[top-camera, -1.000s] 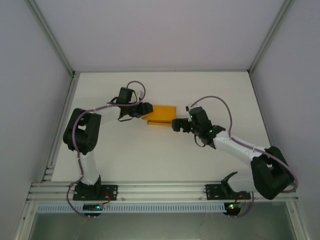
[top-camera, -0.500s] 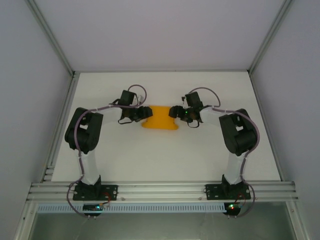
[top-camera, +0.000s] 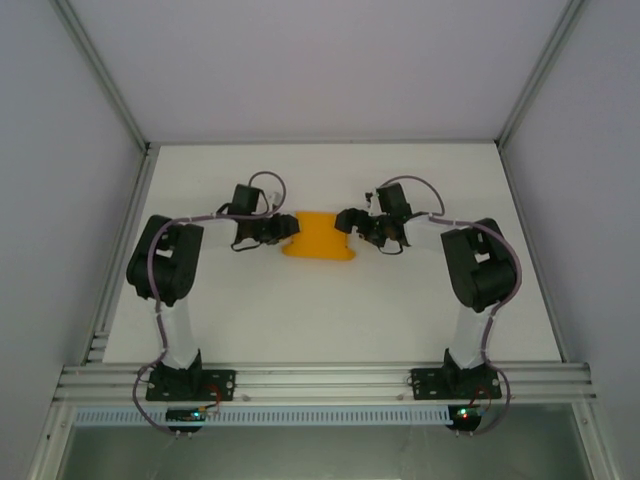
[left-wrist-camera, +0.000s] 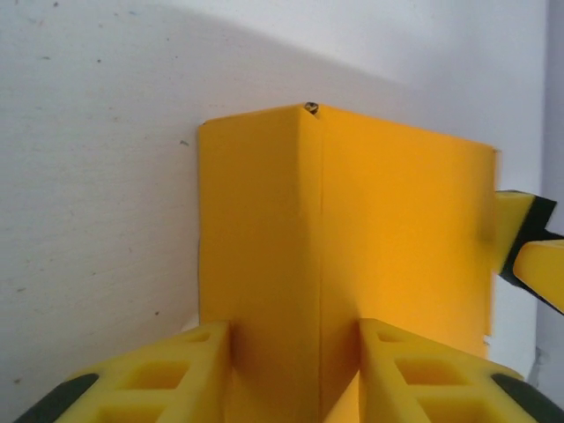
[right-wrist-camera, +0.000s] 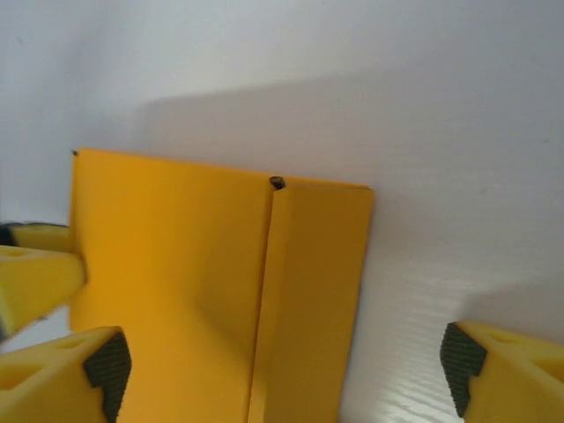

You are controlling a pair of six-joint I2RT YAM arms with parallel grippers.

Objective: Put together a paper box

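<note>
The orange-yellow paper box [top-camera: 320,240] lies mid-table between my two grippers. In the left wrist view the paper box [left-wrist-camera: 352,229] shows a fold line down its middle, and its near end sits pinched between my left gripper's [left-wrist-camera: 295,374] fingers [left-wrist-camera: 167,379], both touching the card. My left gripper [top-camera: 287,228] holds the box's left end. The right gripper [top-camera: 347,221] stands at the box's right end. Its jaws [right-wrist-camera: 282,379] are wide apart around the box [right-wrist-camera: 220,291], with a bare gap of table between the card and the right finger [right-wrist-camera: 502,370].
The white table [top-camera: 330,310] has free room in front of and behind the box. Metal frame rails [top-camera: 320,382] run along the near edge, and grey walls close in the left, right and back.
The right arm shifted and turned at the box's right end. The box went from standing raised to lying low and flat. The left gripper shifted slightly left.
</note>
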